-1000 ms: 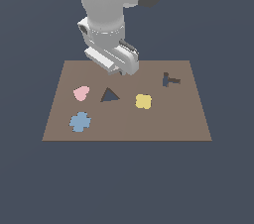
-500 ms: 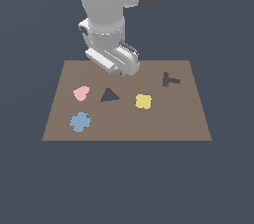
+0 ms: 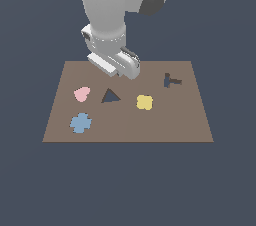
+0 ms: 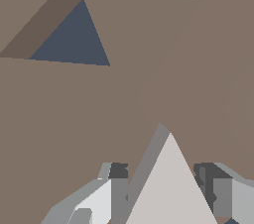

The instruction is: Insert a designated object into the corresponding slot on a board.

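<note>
Between the fingers in the wrist view sits a pale triangular block, apex pointing away from the camera; the gripper is closed on it, one finger at each side. Block is off the board, held above it near the far edge in the exterior view, where the arm hides the block itself.

Target appears to be the dark triangular slot, an open recess between the pink heart and the yellow piece. Blue cross and dark T-shaped slot lie further off. Pink, yellow and blue shapes look already filled.

Risks, as judged:
- Yaw mismatch. Slot and block triangles do not look aligned in the wrist view; if lowered so, corners land on the board face and the block jams or tips.
- Lateral offset. Slot is still apart from the block; an early descent presses the block onto plain board.
- Grip on sloped faces. Fingers bear on slanted sides, so downward contact force could squeeze the block upward or twist it.
- Heart sits close to the slot; a low traverse may clip it.
</note>
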Controlling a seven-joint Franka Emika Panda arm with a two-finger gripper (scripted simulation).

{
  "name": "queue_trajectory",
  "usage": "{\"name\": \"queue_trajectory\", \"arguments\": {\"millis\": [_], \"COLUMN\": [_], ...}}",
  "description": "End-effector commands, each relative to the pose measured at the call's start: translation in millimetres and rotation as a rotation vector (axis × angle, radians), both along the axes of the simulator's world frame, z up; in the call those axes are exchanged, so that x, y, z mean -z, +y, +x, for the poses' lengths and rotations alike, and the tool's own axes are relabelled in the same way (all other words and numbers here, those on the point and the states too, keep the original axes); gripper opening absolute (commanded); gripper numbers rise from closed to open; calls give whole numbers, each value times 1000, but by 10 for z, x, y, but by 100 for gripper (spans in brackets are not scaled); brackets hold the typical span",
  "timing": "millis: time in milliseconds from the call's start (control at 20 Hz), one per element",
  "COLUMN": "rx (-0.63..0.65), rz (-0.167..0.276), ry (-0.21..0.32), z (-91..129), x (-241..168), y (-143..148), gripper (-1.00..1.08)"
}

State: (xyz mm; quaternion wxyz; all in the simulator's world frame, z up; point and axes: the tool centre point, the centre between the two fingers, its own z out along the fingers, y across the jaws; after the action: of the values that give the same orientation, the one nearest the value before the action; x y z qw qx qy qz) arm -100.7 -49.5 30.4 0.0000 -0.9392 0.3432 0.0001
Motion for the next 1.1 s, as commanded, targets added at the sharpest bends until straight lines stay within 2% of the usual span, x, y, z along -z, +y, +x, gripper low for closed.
{"name": "queue_trajectory", "arguments": {"millis": [0, 750, 1050], "rx": [0, -4, -46], "rz": [0, 0, 0], "ry": [0, 0, 0], "z": [0, 4, 19], "x": [6, -32, -34], "y": [1, 0, -23], "gripper": [-100, -100, -100]}}
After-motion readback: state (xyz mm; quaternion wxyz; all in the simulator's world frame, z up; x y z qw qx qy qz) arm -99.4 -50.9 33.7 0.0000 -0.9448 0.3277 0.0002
